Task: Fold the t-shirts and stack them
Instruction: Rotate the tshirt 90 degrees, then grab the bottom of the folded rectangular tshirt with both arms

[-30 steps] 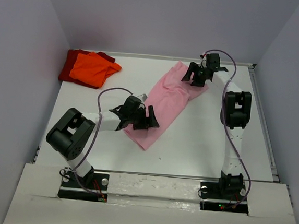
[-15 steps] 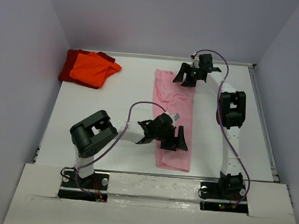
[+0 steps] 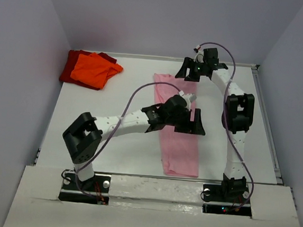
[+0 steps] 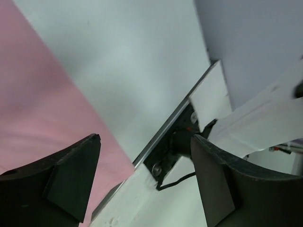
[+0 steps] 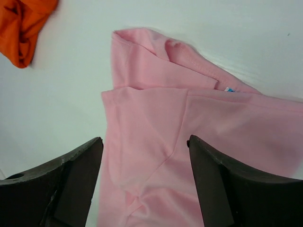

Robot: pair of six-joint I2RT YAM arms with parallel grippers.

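Hovering with both claws released and empty, left gripper (image 3: 194,123) over the middle and right gripper (image 3: 188,73) over the far collar end of the pink t-shirt (image 3: 180,148) lying lengthwise at centre, we should pinch both layers squarely and fold end to end with edges aligned.

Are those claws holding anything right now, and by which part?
Nothing: the left gripper and right gripper both stand open above the light pink cloth t-shirt.
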